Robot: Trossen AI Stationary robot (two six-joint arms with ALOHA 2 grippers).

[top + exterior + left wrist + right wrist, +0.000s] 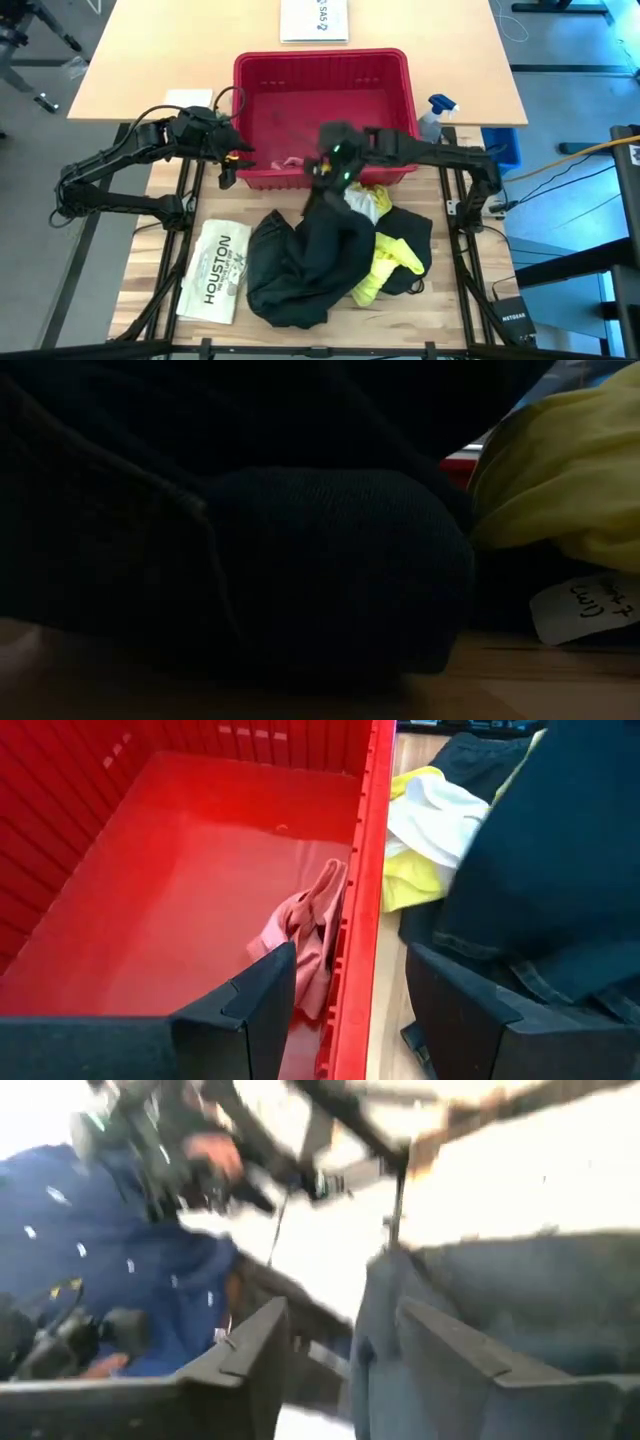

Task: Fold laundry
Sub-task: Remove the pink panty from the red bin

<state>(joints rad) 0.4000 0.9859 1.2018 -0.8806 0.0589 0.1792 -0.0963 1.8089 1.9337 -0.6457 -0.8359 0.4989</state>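
Observation:
The dark trousers [305, 255] lie heaped on the near table, and one part rises in a peak to my right gripper [322, 178]. Beside them lie the yellow T-shirt [388, 262] and the white cloth [364, 204]. The pink cloth [305, 925] leans against the inside of the near wall of the red basket [400, 75]. In the right wrist view my right gripper [340, 1342] is open, with a fold of trousers [378, 1320] between its fingers. My left gripper [350, 958] is open and hangs well above the basket's near left corner. My right gripper stands above the heap with its fingers apart, and a raised fold of the trousers [380, 1295] stands between them. Blur hides whether either finger touches the cloth. The rest of the trousers lies slack on the table.
A flat white item printed HOUSTON [218, 268] lies at the near left. A spray bottle [436, 112] stands by the basket's right side, and a white sheet [313, 20] lies at the far edge. In the low view the trousers [300, 540] fill nearly everything, with the T-shirt [570, 470] at right.

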